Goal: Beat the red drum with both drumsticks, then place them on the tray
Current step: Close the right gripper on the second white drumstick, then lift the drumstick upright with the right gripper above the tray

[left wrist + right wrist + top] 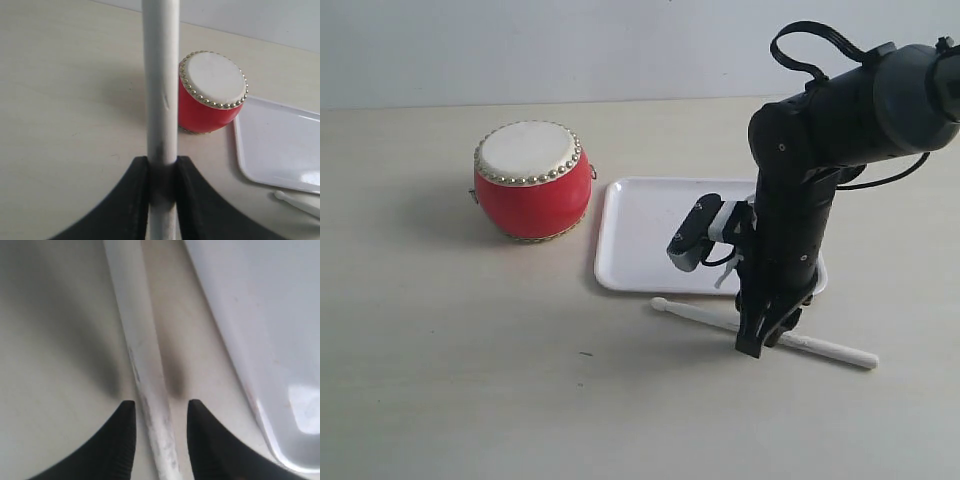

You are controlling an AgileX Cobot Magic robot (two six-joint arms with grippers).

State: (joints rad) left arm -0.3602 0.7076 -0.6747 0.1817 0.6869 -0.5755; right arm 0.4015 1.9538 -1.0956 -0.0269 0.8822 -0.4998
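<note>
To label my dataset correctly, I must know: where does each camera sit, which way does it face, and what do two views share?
Exterior: above the table, looking down at the red drum, tray and lying drumstick; the right arm shows.
Left wrist: behind the left fingers, facing the red drum; they clamp the held drumstick.
Right wrist: close above the table, facing down; open right fingers straddle the lying drumstick.
Shared: all three show tray and lying drumstick.

Beige tabletop [420, 380], pale wall [520, 50] behind.
</note>
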